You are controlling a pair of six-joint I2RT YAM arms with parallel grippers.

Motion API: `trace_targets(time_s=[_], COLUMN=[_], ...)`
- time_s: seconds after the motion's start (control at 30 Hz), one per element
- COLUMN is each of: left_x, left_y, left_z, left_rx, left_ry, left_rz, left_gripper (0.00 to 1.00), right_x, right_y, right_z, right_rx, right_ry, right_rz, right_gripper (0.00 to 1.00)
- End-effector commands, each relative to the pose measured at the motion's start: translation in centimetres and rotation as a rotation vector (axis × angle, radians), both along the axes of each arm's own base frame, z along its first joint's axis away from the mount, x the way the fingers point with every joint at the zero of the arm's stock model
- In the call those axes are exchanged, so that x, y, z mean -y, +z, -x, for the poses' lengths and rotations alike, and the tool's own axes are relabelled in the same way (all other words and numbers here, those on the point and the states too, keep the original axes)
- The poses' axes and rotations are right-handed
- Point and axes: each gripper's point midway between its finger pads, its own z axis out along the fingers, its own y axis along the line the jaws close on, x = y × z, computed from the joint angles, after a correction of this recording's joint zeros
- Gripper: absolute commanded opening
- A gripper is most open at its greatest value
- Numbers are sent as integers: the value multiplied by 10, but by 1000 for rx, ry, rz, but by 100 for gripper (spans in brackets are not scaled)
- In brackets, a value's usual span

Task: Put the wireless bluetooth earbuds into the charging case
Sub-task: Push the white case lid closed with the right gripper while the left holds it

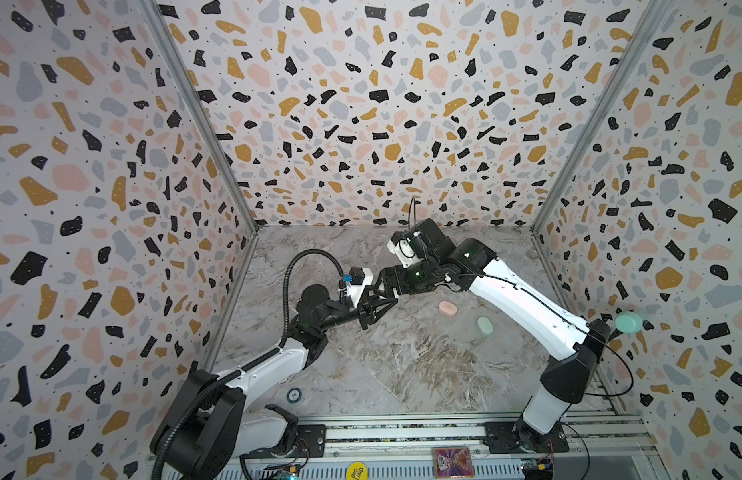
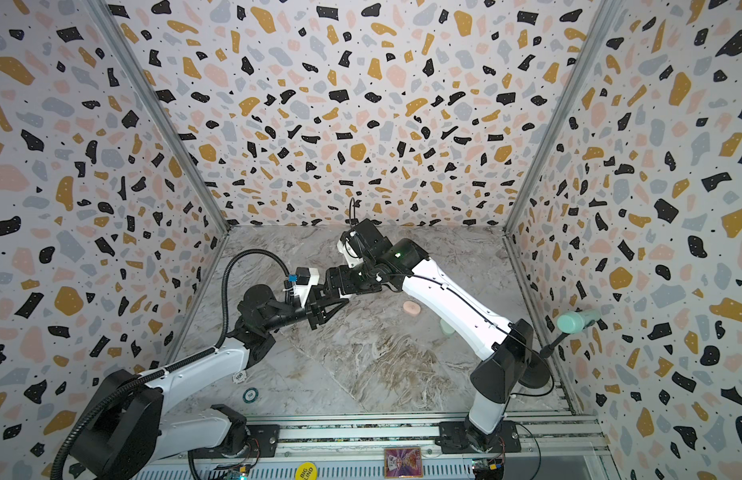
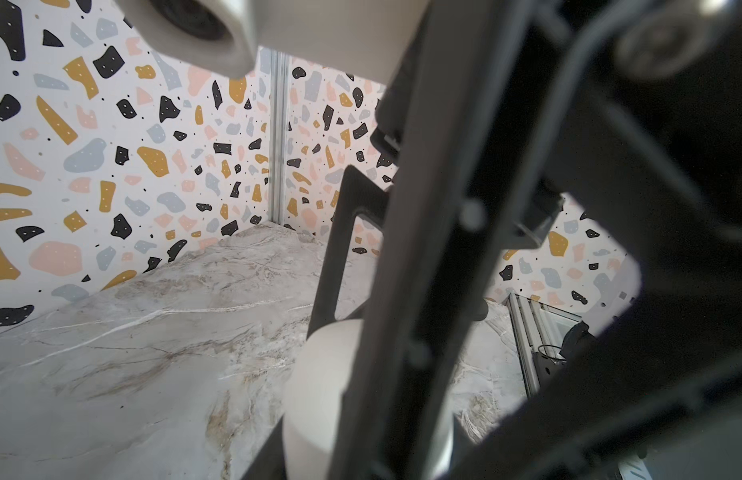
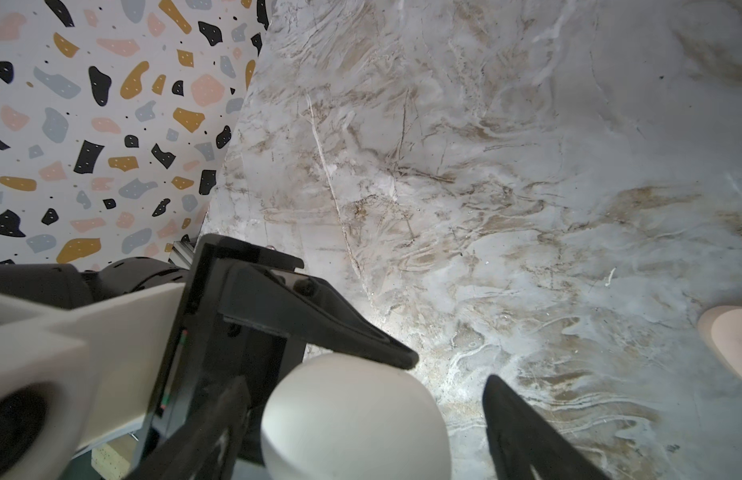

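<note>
Your left arm (image 1: 273,361) reaches in from the near left, its forearm angled toward the middle. Your right arm (image 1: 523,303) stretches across from the near right, with the wrist bent down. The two grippers meet tip to tip near the middle of both top views. Your left gripper (image 1: 387,305) has its jaws clamped on a white case (image 4: 352,415). Your right gripper (image 1: 377,291) has its jaws spread, and one finger (image 4: 523,432) stands clear of that case.

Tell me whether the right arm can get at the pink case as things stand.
Probably yes. The pink case lies bare on the table near the right arm, nothing covering it. The right gripper stands open around the white case and would have to back off first.
</note>
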Motion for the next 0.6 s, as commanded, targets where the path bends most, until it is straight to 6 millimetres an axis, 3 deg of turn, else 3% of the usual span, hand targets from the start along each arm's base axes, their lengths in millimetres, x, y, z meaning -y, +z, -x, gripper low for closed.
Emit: trace_targets(time_s=[0.0, 0.2, 0.4, 0.57], left_x=[1, 1, 1, 0], left_y=[22, 22, 21, 18], left_z=[4, 4, 3, 0], left_rx=[89, 89, 89, 79], left_ry=[-10, -10, 0, 17], left_rz=[24, 21, 14, 5], left_gripper=[32, 32, 33, 45], right_x=[3, 2, -1, 0], right_y=[13, 12, 12, 12], right_z=[2, 3, 7, 6], right_rx=[12, 3, -9, -4], right_ry=[-10, -8, 6, 0], right_rz=[-6, -14, -35, -46], right_gripper=[87, 71, 62, 55])
